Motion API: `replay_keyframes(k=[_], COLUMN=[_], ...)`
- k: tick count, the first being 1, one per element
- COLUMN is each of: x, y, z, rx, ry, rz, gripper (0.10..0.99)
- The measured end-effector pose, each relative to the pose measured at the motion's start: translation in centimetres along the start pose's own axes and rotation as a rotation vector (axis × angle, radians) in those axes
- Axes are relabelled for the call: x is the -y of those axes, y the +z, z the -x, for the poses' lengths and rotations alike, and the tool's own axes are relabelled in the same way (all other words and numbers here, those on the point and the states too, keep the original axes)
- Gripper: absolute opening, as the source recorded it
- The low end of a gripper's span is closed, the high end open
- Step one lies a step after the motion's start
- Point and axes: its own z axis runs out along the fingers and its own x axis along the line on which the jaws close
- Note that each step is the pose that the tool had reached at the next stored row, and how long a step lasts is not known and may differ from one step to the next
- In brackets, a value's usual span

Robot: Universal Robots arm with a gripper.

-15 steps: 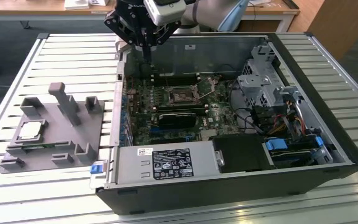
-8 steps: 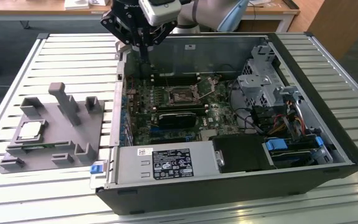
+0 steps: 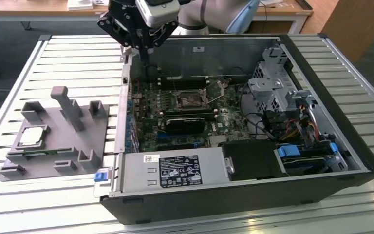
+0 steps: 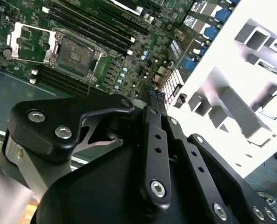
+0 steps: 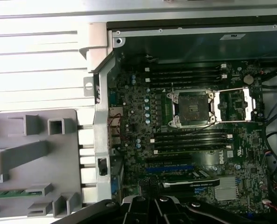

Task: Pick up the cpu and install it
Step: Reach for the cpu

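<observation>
Currently gripper [image 3: 142,50] hangs pinched closed, empty, over the case [image 3: 226,53] wall; cpu [image 3: 32,136] sits on fixture [image 3: 52,152] beside case; descending closed could shove it askew.

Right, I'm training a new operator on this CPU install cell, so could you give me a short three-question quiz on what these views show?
1. True or false: the pincer grips the cpu.
2. Fill in: the socket has its metal frame flipped ____.
3. The cpu lies: A in the socket; B on the grey fixture; C in the pincer.

Key: 1 false; 2 open; 3 B.
</observation>
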Motion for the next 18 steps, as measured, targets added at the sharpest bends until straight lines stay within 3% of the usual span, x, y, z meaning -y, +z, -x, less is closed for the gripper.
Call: replay_keyframes(k=[11, 18], x=[0.11, 0.15], y=[-0.03, -0.04], z=[-1.46, -1.92], rx=[0.0000, -0.0001], ry=[0.000, 0.000], rz=[0.000, 0.000], gripper=[0.106, 0.106])
